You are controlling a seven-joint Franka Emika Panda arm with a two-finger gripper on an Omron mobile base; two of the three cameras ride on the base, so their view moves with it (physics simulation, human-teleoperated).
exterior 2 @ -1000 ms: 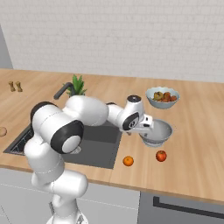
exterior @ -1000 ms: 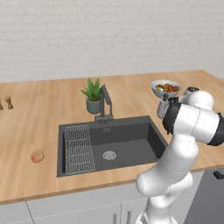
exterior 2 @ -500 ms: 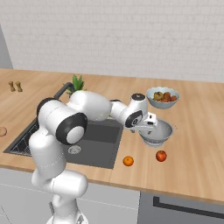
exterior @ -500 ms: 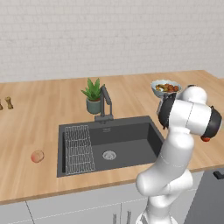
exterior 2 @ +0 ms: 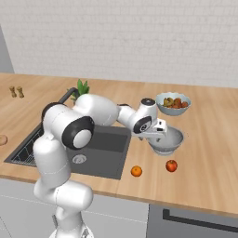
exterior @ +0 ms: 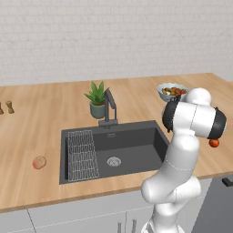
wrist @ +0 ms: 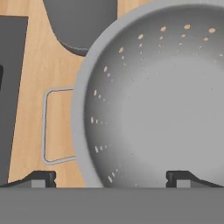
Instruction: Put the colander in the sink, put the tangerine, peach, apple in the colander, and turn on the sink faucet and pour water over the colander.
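Round silvery perforated colander (wrist: 162,100)

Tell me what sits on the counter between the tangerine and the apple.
Nothing: in the right base view the stretch of wood between the tangerine and the apple is bare. The colander stands behind that gap.

The setting is a kitchen, rendered in simulation. A light wooden worktop (exterior: 41,113) spans the frame, backed by a white brick-tiled wall (exterior: 113,36) across the top. A dark grey sink (exterior: 132,145) with a wire grid rack (exterior: 83,154) is set into the worktop at centre, with an angular sink faucet (exterior: 109,107) behind it. Grey cabinet fronts (exterior: 68,218) run along the bottom edge. A potted plant (exterior: 97,100), a bowl of fruit (exterior 2: 173,103) and two small shakers (exterior 2: 16,91) stand on the worktop.
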